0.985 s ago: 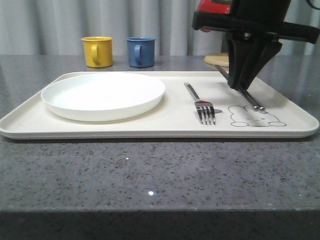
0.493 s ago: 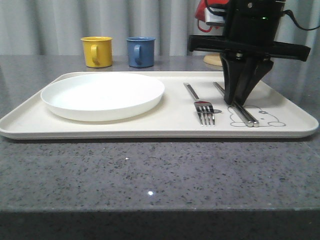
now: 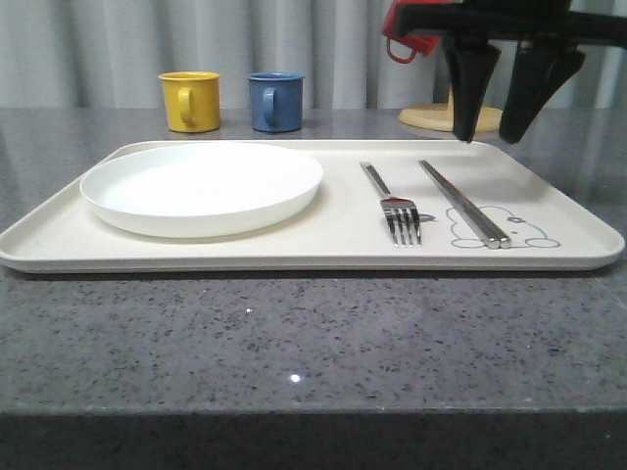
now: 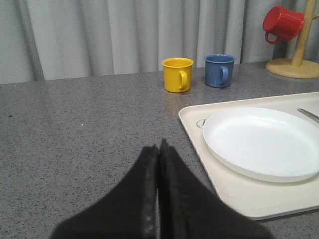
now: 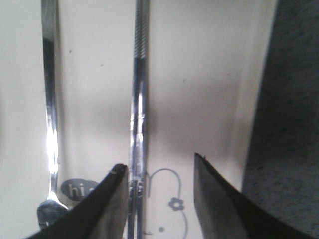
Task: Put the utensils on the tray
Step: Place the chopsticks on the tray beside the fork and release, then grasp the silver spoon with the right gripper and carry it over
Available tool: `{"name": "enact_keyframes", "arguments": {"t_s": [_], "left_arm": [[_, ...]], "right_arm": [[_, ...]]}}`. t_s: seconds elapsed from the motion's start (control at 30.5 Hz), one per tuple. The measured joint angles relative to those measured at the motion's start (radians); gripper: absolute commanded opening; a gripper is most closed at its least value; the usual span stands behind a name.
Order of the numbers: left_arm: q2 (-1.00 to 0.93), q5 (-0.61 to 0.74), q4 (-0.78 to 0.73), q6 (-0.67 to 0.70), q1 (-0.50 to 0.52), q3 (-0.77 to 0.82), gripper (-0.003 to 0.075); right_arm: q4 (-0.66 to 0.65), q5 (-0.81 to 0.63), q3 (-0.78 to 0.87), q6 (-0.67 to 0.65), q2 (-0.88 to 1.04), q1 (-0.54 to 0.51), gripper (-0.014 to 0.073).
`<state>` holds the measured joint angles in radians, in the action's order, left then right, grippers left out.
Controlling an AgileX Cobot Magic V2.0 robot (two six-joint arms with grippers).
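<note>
the chopsticks (image 3: 464,204) lie flat on the cream tray (image 3: 323,257), just right of the fork (image 3: 393,205), tips over the rabbit drawing (image 3: 502,228). the right gripper (image 3: 503,129) hangs above them, jaws spread and empty. the left gripper (image 4: 158,149) sits over the bare desk (image 4: 84,124) left of the tray, jaws pressed together. the white plate (image 3: 201,186) is on the tray's left half.

We log a staged dining counter: speckled grey countertop (image 3: 313,352), grey curtain (image 3: 118,39), wooden mug tree (image 4: 299,55).

fork (image 5: 50,114): tines cut off | chopsticks (image 5: 138,99): both ends cut off
</note>
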<state>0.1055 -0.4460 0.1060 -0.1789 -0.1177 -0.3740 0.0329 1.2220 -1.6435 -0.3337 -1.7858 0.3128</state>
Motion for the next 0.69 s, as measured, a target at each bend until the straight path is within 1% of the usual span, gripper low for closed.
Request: {"name": "enact_keyframes", "arguments": {"t_s": [0.16, 0.39, 0.69], "left_arm": [[0.000, 0.000, 0.000, 0.000, 0.000, 0.000, -0.0018], [0.000, 0.000, 0.000, 0.000, 0.000, 0.000, -0.0018], [0.000, 0.000, 0.000, 0.000, 0.000, 0.000, -0.0018]], "right_arm": [[-0.023, 0.006, -0.006, 0.050, 0.032, -0.073, 0.0349], [-0.053, 0.008, -0.008, 0.171, 0.041, -0.253, 0.0349], [-0.057, 0.014, 0.002, 0.253, 0.021, -0.412, 0.0349]]}}
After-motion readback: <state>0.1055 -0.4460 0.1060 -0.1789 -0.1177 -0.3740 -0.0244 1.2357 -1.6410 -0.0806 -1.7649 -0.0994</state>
